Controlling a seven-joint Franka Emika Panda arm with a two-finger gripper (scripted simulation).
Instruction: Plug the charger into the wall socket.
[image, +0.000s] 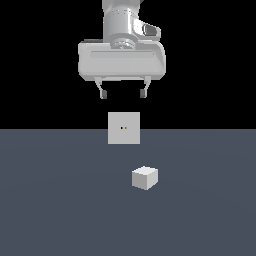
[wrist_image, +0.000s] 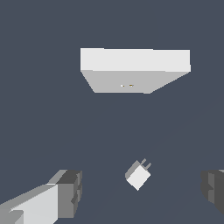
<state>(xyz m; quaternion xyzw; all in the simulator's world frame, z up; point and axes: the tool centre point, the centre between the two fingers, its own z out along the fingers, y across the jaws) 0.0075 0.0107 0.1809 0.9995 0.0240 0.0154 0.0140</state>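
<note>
Nearest, below centre of the exterior view: charger (image: 145, 178) resting alone on the dark grey surface (image: 55, 210), prongs visible in the wrist view (wrist_image: 139, 175), not yet grasped. Behind it at mid-frame: wall socket (image: 124, 128) standing upright, two tiny holes at centre; higher still, at upper centre, claw (image: 123, 93) hanging with fingers spread apart and empty. Seemingly the approach step, calling next for descent over the charger and a grip leaving the prongs free; beyond the surface, only black.

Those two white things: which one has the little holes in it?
The flat upright square plate, the wall socket, has two tiny holes at its centre. The small cube, the charger, lies apart on the floor, with two prongs in the wrist view.
</note>
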